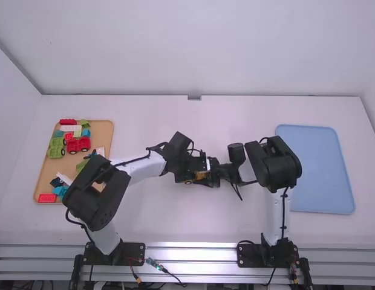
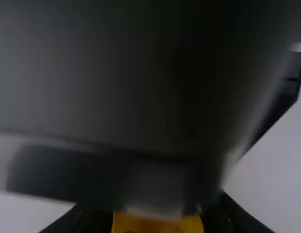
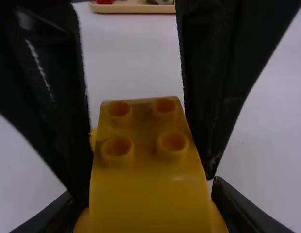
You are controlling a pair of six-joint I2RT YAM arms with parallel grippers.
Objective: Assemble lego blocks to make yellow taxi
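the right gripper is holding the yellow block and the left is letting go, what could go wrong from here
With the left gripper letting go and the right gripper holding the yellow block, a pull from the left fingers might twist it or tug it out of the right grip. Their fingers also sit very close together beside it, so a small shift could make them knock.

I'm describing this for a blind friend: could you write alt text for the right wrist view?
A yellow toy block with four round studs, clasped between the right arm's black jaws, with the left arm's opening around it, over a white table; farther off, the edge of a tan tray.
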